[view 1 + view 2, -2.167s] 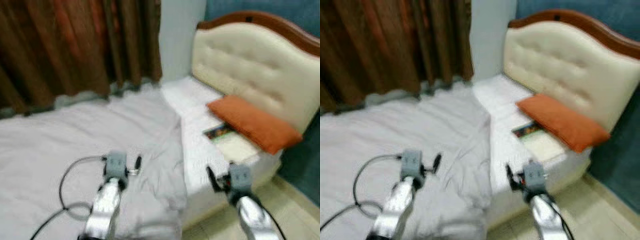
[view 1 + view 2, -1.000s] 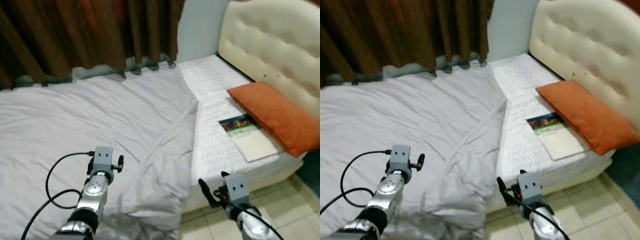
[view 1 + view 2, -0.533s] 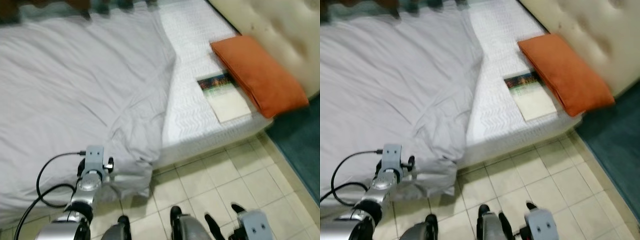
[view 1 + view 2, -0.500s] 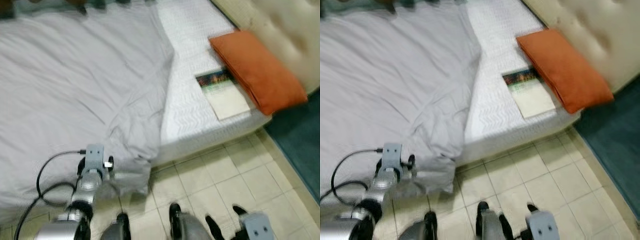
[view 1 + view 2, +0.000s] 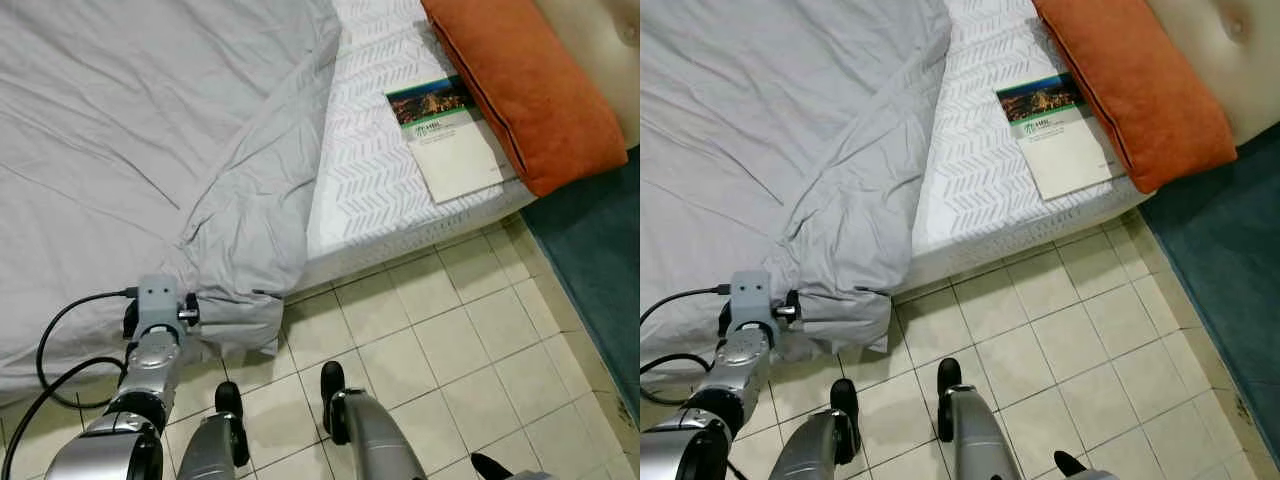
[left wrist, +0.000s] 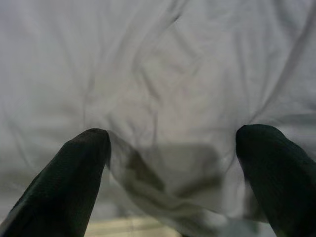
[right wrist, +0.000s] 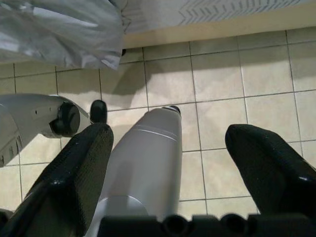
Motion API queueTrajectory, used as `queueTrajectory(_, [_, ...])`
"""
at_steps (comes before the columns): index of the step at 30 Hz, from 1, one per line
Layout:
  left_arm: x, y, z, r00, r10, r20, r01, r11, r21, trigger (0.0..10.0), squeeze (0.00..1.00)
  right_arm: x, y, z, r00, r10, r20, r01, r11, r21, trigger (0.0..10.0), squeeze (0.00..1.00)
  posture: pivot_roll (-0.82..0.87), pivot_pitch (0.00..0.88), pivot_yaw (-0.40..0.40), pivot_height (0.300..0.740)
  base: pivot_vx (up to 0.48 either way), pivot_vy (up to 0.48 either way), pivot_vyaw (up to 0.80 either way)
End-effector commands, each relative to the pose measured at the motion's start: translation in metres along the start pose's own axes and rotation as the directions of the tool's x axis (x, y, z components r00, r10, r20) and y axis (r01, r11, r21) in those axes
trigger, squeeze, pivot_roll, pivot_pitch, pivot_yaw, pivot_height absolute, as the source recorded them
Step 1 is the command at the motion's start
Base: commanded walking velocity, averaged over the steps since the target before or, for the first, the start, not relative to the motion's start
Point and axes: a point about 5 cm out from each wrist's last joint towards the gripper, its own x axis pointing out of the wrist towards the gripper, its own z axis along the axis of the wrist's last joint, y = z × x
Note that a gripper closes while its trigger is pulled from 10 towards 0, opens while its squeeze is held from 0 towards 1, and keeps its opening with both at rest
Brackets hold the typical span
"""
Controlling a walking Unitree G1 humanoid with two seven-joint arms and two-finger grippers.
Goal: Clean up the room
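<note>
Left gripper [image 6: 173, 163]: fingers spread wide, pressed against the hanging corner of the grey sheet [image 5: 150, 130], nothing clamped. The sheet is soft, creased cloth draped over the mattress [image 5: 370, 170] edge to the tiled floor [image 5: 450, 340]. Right gripper [image 7: 168, 163]: wide apart, empty, above the floor. A flat book [image 5: 450, 135] lies beside the orange pillow [image 5: 520, 90], well apart from both.

Your head pair looks steeply down over the bed [image 5: 400, 190] edge and tiled floor [image 5: 450, 360]. Your left wrist camera sits close against the grey sheet [image 6: 158, 89]; your right wrist camera faces the floor, sharing those tiles.
</note>
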Motion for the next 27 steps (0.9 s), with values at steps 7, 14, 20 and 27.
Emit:
queueTrajectory(7, [-0.008,0.003,-0.034,0.985,-0.048,-0.167,0.034,0.996,-0.084,0.0,0.0,-0.013,-0.001,-0.009,0.997,-0.006,-0.082,0.007,1.0,0.012,10.0,0.0,-0.42,0.633,-0.137,0.74,0.0,0.0,0.0])
queueTrajectory(14, [-0.005,0.004,-0.026,0.988,-0.053,-0.148,0.055,0.998,0.013,0.0,0.0,-0.007,-0.001,-0.009,0.997,-0.015,-0.076,0.017,0.999,0.033,10.0,0.0,-0.41,0.625,-0.119,0.74,0.0,0.0,0.0])
queueTrajectory(20, [-0.004,0.004,-0.021,0.991,-0.053,-0.122,0.06,0.997,0.052,0.0,0.0,-0.004,-0.004,-0.011,0.997,-0.03,-0.075,0.033,0.999,0.038,10.0,0.0,-0.39,0.619,-0.098,0.74,0.0,0.0,0.0])
queueTrajectory(27, [-0.004,0.001,-0.021,0.99,-0.089,-0.114,0.095,0.994,0.051,0.0,0.0,0.005,-0.003,-0.01,0.998,-0.027,-0.052,0.029,0.999,0.039,10.0,0.0,-0.36,0.609,-0.081,0.74,0.0,0.0,0.0])
